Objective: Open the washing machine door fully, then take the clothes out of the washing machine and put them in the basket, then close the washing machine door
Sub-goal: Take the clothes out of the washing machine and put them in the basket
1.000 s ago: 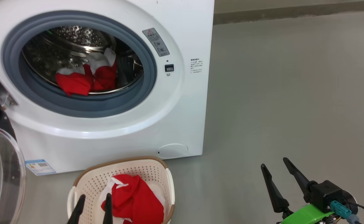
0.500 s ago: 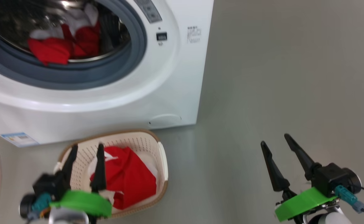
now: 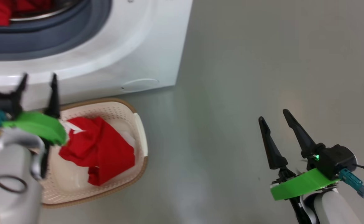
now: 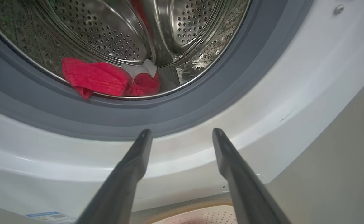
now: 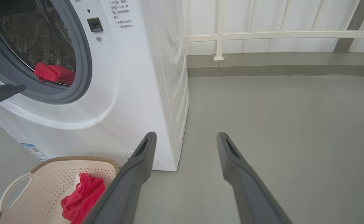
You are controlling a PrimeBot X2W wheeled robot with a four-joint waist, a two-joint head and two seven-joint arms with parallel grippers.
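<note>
Clothes (image 3: pixel 97 149) lie in basket (image 3: pixel 107 101) and washing machine (image 3: pixel 150 46); left gripper (image 3: pixel 39 75), right gripper (image 3: pixel 272 114) wide, empty.

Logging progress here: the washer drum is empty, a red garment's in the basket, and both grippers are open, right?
Not empty: the left wrist view shows red clothes still lying inside the washing machine. The rest holds: a red garment in the basket, left gripper and right gripper open.
</note>
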